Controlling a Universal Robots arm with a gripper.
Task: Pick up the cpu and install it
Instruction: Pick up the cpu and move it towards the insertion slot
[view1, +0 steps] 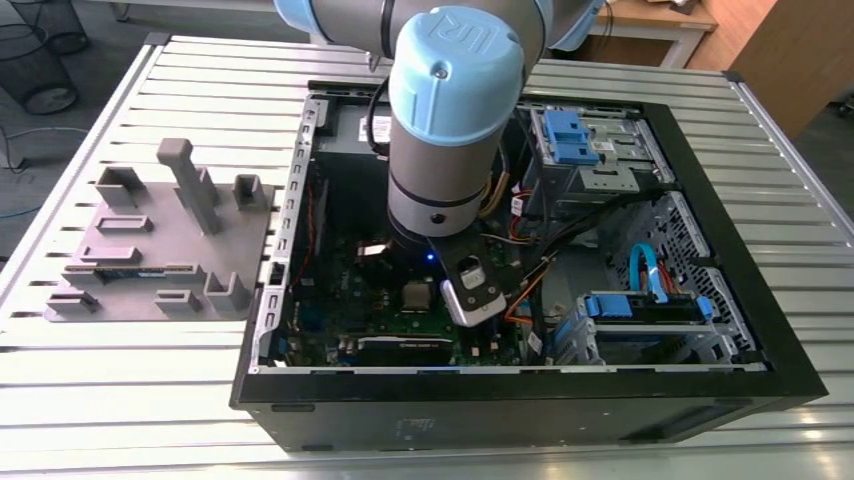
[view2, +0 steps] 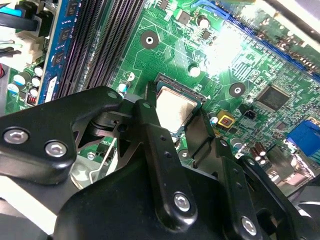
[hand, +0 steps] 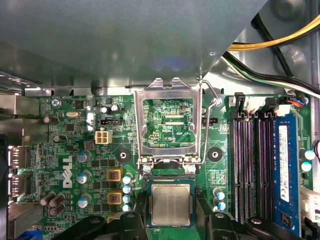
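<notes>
The cpu (hand: 171, 202), a small square chip with a silvery top, lies flat in the socket on the green motherboard (hand: 75, 150). In the second wrist view the cpu (view2: 175, 111) sits between my two black fingers (view2: 150, 117). My gripper (hand: 171, 220) straddles the chip, and on each side a finger sits right against the chip's edge. The jaws are slightly open. The socket's silver load frame (hand: 170, 125) is flipped up behind the chip. In the exterior view the cpu (view1: 418, 294) shows just beside the arm's wrist, deep inside the computer case (view1: 534, 390).
Black memory slots (hand: 250, 165) and a blue one run beside the socket. Yellow and black cables (hand: 280, 45) cross above them. Drive bays with blue clips (view1: 587, 135) fill the case on the exterior view's right. A grey fixture block (view1: 160, 240) stands on the slatted table (view1: 134, 400).
</notes>
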